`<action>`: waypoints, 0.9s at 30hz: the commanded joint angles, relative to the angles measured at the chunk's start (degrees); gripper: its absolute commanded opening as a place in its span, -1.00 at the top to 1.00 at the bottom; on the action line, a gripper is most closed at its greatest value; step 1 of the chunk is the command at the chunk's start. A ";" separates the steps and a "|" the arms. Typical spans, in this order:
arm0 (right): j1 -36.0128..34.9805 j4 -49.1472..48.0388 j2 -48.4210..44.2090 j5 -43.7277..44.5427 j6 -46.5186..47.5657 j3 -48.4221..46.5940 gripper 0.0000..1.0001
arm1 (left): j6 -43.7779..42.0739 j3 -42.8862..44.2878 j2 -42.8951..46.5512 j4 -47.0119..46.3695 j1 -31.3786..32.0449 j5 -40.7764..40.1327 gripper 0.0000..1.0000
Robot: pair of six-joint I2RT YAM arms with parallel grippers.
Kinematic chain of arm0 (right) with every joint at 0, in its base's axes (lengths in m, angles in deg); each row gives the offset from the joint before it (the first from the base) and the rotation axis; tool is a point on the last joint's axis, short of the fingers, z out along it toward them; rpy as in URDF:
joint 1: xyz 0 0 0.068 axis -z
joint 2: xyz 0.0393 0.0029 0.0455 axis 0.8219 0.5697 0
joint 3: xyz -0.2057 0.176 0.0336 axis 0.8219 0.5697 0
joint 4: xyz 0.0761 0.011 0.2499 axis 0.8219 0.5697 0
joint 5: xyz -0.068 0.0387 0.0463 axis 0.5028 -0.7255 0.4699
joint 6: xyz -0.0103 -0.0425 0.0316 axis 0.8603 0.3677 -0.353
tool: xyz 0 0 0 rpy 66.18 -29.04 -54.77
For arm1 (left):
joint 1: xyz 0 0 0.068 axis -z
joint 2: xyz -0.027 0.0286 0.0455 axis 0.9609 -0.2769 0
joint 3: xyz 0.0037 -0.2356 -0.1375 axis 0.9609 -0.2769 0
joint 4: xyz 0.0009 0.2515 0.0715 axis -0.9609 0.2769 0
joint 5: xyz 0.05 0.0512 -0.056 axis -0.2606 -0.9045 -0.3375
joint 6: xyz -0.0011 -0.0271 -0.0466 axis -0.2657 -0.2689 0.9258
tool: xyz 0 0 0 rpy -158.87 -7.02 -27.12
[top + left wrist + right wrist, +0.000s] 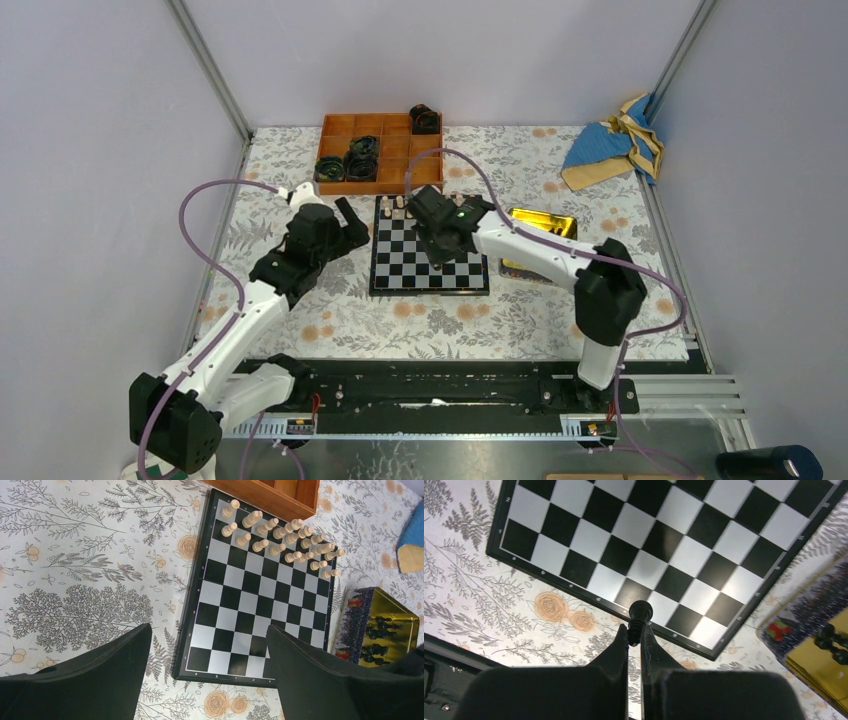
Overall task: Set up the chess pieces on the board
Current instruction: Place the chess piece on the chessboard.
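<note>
Black chess piece (640,614) pinched by right gripper (634,630) over board (589,540) edge.
Head hidden between fingers (620,647); left gripper (208,630) spread wide.

The left arm (235,325) reaches toward the table's middle, its claw (208,630) spread wide. The right arm (545,252) bends left from the near edge, its claw (634,632) pinching a black chess piece (640,613).

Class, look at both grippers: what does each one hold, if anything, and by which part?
The right gripper pinches a black chess piece by its upper end, base protruding. The left gripper holds nothing.
</note>
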 commanded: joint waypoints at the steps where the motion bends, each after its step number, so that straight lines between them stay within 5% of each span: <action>1: -2.77 2.02 3.80 -0.16 -1.17 -5.42 1.00 | 0.51 -0.88 1.90 1.45 0.36 -0.92 -0.83; 27: -5.74 -1.99 9.68 -1.92 -2.17 -4.07 1.00 | 2.24 -4.81 5.95 2.46 0.46 -0.26 -0.83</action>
